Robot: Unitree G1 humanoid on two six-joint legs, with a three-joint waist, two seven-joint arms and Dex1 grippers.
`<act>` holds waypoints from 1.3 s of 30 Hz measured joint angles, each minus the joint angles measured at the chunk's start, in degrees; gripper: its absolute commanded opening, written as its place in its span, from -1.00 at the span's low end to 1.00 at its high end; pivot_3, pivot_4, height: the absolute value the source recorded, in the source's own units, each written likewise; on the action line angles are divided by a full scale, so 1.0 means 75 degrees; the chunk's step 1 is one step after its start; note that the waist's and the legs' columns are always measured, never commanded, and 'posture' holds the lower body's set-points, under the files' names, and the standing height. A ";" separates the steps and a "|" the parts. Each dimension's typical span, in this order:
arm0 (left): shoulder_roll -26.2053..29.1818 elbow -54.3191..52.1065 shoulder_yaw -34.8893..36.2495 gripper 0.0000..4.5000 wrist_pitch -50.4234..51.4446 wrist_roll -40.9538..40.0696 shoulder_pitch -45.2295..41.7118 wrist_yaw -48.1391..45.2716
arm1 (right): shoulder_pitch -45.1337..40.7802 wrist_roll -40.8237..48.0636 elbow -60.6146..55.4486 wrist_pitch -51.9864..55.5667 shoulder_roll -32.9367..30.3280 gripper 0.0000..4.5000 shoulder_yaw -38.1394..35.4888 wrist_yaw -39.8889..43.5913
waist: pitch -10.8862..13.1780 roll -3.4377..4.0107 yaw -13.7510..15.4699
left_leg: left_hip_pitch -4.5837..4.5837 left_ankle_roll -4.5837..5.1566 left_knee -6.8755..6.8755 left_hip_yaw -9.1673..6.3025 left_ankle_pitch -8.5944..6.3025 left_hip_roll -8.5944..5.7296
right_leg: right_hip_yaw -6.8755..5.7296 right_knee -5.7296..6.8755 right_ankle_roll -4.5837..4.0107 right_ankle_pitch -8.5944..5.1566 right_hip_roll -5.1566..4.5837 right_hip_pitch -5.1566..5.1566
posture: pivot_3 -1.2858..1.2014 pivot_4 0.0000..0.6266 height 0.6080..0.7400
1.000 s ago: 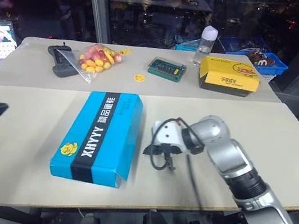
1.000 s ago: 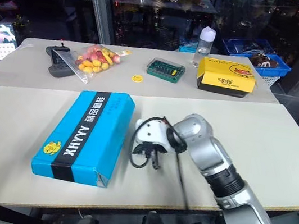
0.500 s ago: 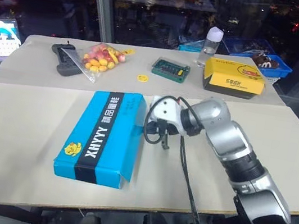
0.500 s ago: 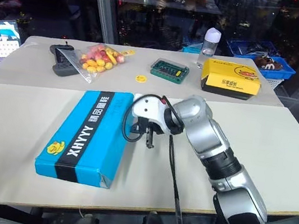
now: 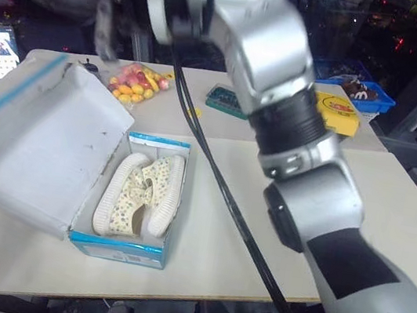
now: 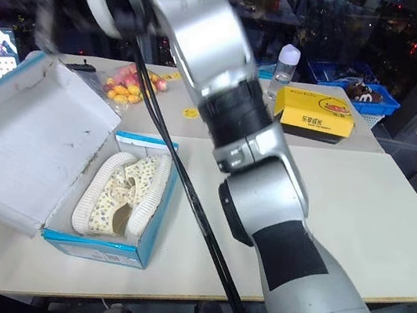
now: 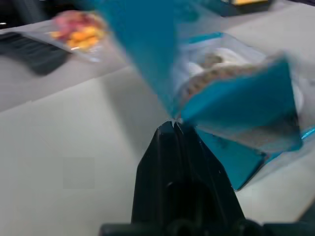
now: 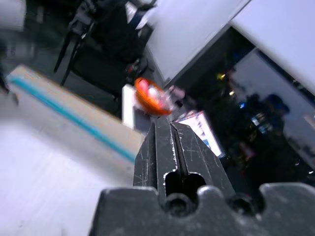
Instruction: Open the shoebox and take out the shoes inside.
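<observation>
Standing open on the table point(image 5: 390, 209), the shoebox point(image 5: 134, 250) has its lid point(image 5: 40, 142) swung up and over toward 9 o'clock, white inside showing, and both shoes point(image 5: 140, 195) lie side by side in the tray, toes toward 12.

Risk, as a judgement: the lid looks unsupported at this tilt; if the right arm point(image 5: 281, 97) lets it go or sweeps across, it may drop shut over the shoes or drag the light tray toward the table's near edge. A reach made across the lid could also snag it.

Pose: the right arm arches high across the scene from 5 o'clock up to 11, above the box. The right gripper point(image 8: 171, 147) has its jaws pressed together, nothing between them. The left gripper point(image 7: 172, 129), jaws likewise closed and empty, sits well above the table, just beside the lid's blue outer side.
</observation>
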 measured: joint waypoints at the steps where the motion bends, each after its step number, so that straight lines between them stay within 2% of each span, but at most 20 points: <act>1: 0.0000 0.0087 0.0212 -0.98 0.0000 0.0003 0.0058 -0.0003 | 0.0224 -0.0027 0.0141 0.0008 -0.0016 -1.00 0.0085 0.0052 | 0.0002 0.0003 0.0005 | -0.0025 -0.0001 0.0004 0.0006 0.0002 -0.0005 | 0.0004 0.0000 0.0000 0.0002 -0.0008 0.0005 | 0.03 -0.52 -0.47; 3: 0.0001 0.0290 0.0725 -0.98 0.0003 0.0017 0.0238 -0.0027 | 0.0592 -0.0110 0.0403 0.0019 -0.0075 -1.00 0.0167 0.0143 | 0.0023 0.0037 0.0004 | -0.0052 -0.0003 0.0015 0.0007 0.0005 -0.0017 | 0.0008 0.0000 0.0006 0.0007 -0.0019 -0.0007 | 0.03 -0.52 -0.47; 6: 0.0067 0.0350 0.1015 -0.98 0.0003 0.0031 0.0427 -0.0181 | 0.0493 -0.0156 0.0321 0.0002 -0.0167 -1.00 0.0161 0.0228 | 0.0027 0.0051 -0.0005 | -0.0015 0.0007 -0.0020 0.0003 0.0000 -0.0018 | 0.0002 0.0004 0.0051 0.0018 -0.0017 0.0013 | 0.03 -0.52 -0.47; 11: 0.0721 0.0725 0.1232 -0.98 0.0008 0.0099 0.0370 -0.0374 | 0.0668 -0.0292 -0.0033 0.0018 -0.0222 -1.00 0.0243 0.0388 | 0.0023 0.0057 -0.0030 | 0.0005 0.0014 -0.0052 -0.0034 -0.0003 -0.0015 | -0.0029 0.0021 0.0017 -0.0002 -0.0004 0.0020 | 0.03 -0.52 -0.47; 14: 0.1074 0.0565 0.0958 -0.98 0.0054 -0.0114 -0.0075 -0.0365 | 0.1049 -0.0297 -0.0367 0.0222 -0.0306 -1.00 0.0280 0.0399 | 0.0020 0.0074 -0.0005 | 0.0012 0.0013 -0.0045 -0.0040 -0.0003 -0.0016 | -0.0038 0.0010 0.0018 -0.0002 -0.0008 0.0047 | 0.03 -0.52 -0.47; 16: 0.1246 0.0299 0.0225 -0.98 0.0074 -0.0299 -0.0661 -0.0198 | 0.1285 -0.0291 -0.0714 0.0593 -0.0422 -1.00 0.0281 0.0378 | 0.0023 0.0083 0.0021 | 0.0014 0.0012 -0.0041 -0.0040 -0.0002 -0.0017 | -0.0039 0.0007 0.0019 -0.0002 -0.0010 0.0060 | 0.03 -0.52 -0.47; 20: 0.1722 0.0037 -0.2149 -0.98 0.0000 -0.0512 -0.2124 0.0187 | 0.2198 -0.0062 -0.2210 0.1840 -0.0881 -1.00 0.0258 0.0334 | 0.0023 0.0082 0.0165 | 0.0019 0.0011 -0.0028 -0.0063 -0.0002 -0.0017 | -0.0063 0.0013 0.0026 -0.0005 -0.0008 0.0086 | 0.03 -0.52 -0.47; 24: 0.2142 0.0912 -0.3765 -0.98 -0.0396 -0.0096 -0.3532 0.0115 | 0.3178 0.0030 -0.3710 0.3217 -0.1625 -1.00 0.0245 0.0112 | 0.0033 0.0094 0.0212 | -0.0009 0.0011 -0.0009 -0.0073 -0.0001 -0.0019 | -0.0069 0.0034 0.0028 -0.0005 -0.0008 0.0061 | 0.03 -0.52 -0.47; 26: 0.2217 0.1413 -0.4258 -0.98 -0.0572 0.0194 -0.3931 -0.0060 | 0.3558 0.0047 -0.4420 0.3811 -0.1929 -1.00 0.0238 -0.0014 | 0.0033 0.0093 0.0157 | -0.0011 0.0012 -0.0006 -0.0073 -0.0002 -0.0019 | -0.0067 0.0043 0.0028 -0.0006 -0.0007 0.0052 | 0.03 -0.52 -0.47; 29: 0.2476 0.2473 -0.5692 -0.98 -0.0936 0.0694 -0.5112 -0.0620 | 0.4381 0.0167 -0.5684 0.4849 -0.2685 -1.00 0.0217 -0.0225 | 0.0032 0.0092 0.0204 | -0.0014 0.0013 -0.0010 -0.0086 -0.0001 -0.0022 | -0.0076 0.0050 0.0032 -0.0013 -0.0004 0.0050 | 0.03 -0.52 -0.47; 35: 0.2503 0.3421 -0.7157 -0.98 -0.1270 0.1319 -0.6442 -0.1290 | 0.4656 0.0352 -0.6676 0.5787 -0.3152 -1.00 0.0217 -0.0539 | 0.0042 0.0105 0.0128 | -0.0015 0.0015 -0.0013 -0.0088 -0.0001 -0.0025 | -0.0070 0.0054 0.0030 -0.0014 0.0001 0.0042 | 0.03 -0.52 -0.47; 36: 0.2488 0.3496 -0.7285 -1.00 -0.1280 0.1396 -0.6556 -0.1374 | 0.4656 0.0396 -0.6746 0.5841 -0.3208 -0.76 0.0230 -0.0571 | 0.0042 0.0105 0.0129 | -0.0016 0.0016 -0.0014 -0.0090 -0.0001 -0.0025 | -0.0071 0.0054 0.0029 -0.0015 0.0001 0.0041 | 0.03 -0.52 -0.47; 37: 0.2480 0.3541 -0.7375 -1.00 -0.1282 0.1449 -0.6613 -0.1433 | 0.4655 0.0424 -0.6793 0.5883 -0.3247 -0.67 0.0254 -0.0596 | 0.0042 0.0105 0.0131 | -0.0017 0.0016 -0.0014 -0.0091 0.0000 -0.0025 | -0.0071 0.0054 0.0030 -0.0016 0.0001 0.0041 | 0.03 -0.52 -0.47; 39: 0.2441 0.3691 -0.7581 -1.00 -0.1283 0.1582 -0.6783 -0.1597 | 0.4651 0.0567 -0.6832 0.5935 -0.3298 -0.36 0.0330 -0.0593 | 0.0044 0.0104 0.0144 | -0.0027 0.0016 -0.0005 -0.0091 0.0000 -0.0025 | -0.0071 0.0056 0.0033 -0.0017 0.0001 0.0037 | 0.03 -0.52 -0.47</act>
